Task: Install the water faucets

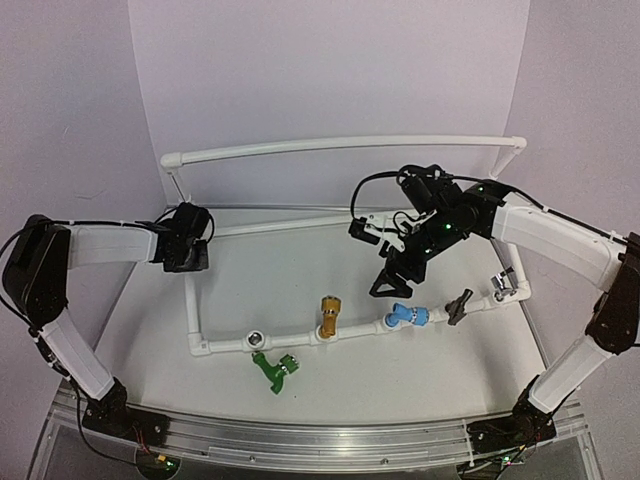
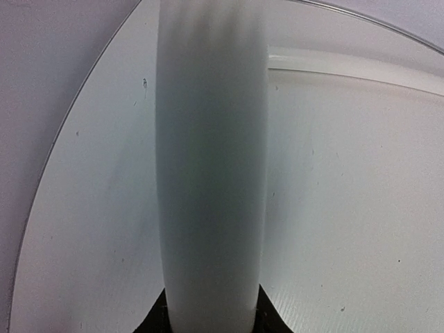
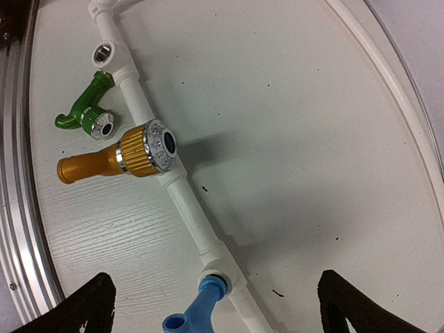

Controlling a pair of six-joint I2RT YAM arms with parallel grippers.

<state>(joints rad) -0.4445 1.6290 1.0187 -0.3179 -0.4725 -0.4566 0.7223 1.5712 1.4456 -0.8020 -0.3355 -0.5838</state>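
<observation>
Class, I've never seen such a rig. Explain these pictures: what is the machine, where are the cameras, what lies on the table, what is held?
Two robot arms stand at the table's near edge. One camera looks down from above; one rides on each wrist. The left claw grips the white pipe frame. The right claw hangs open above the blue faucet. It, the golden-orange faucet, dark grey faucet and silver faucet sit on the frame; the green faucet lies loose.

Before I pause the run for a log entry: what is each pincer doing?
Left pincer: closed on the white pipe frame.
Right pincer: open, holding nothing.
</observation>
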